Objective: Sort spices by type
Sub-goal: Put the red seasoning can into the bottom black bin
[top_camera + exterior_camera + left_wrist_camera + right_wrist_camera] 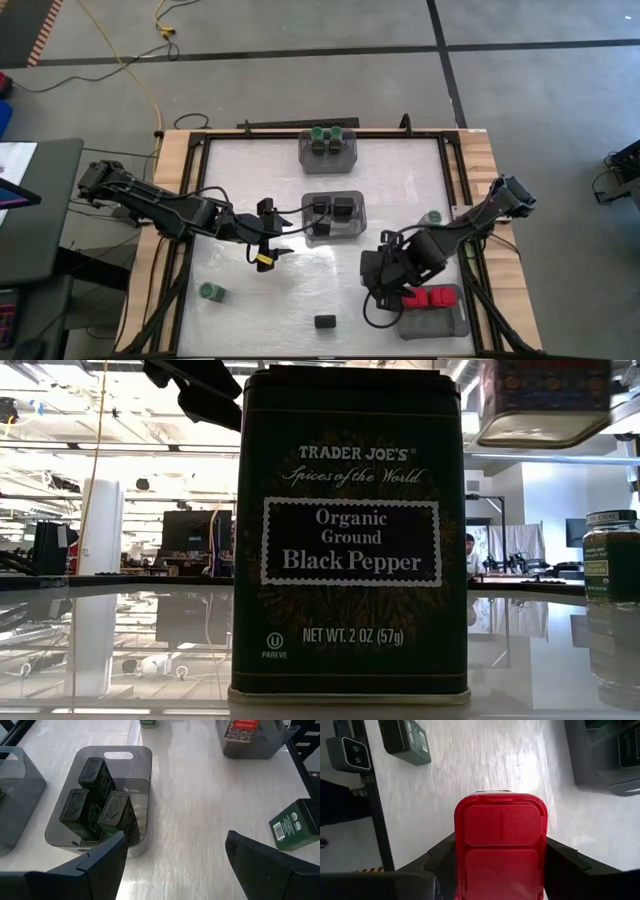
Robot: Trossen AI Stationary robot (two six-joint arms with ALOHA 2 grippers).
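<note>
High view: white table point(250, 300) with three grey bins. Far bin point(329, 150) with green-capped jars point(328, 133); middle bin point(335, 217) with black tins point(333, 209); near-right bin point(433, 311) with red-capped jars point(437, 297). Loose on the table: one green-capped jar point(211, 292) near the front left, one black tin point(324, 321) at the front centre, another green-capped jar point(431, 217) by the right edge.

Left gripper point(268, 240) just left of the middle bin, fingers spread, nothing between them. Left wrist view: both dark fingers point(107, 860) wide apart over bare table, middle bin point(137, 795) ahead with three black tins point(92, 772) inside, a black tin standing off to one side.

Right gripper point(385, 290) high over the table, just left of the near-right bin. Right wrist view: jaws clamped on a red-capped jar point(501, 847), square red lid facing the camera, one finger point(442, 862) pressed against each side. Held jar off the table surface, apart from the bin. Black tin point(404, 739) standing farther off in the same view.

Low view: black tin point(350, 530) upright right before the lens, label "Organic Ground Black Pepper"; the held jar point(545, 400) hanging at the upper right, bottom clear of the table; a green-capped jar point(612, 555) upright at the right edge. Person point(471, 555) far back in the room.
</note>
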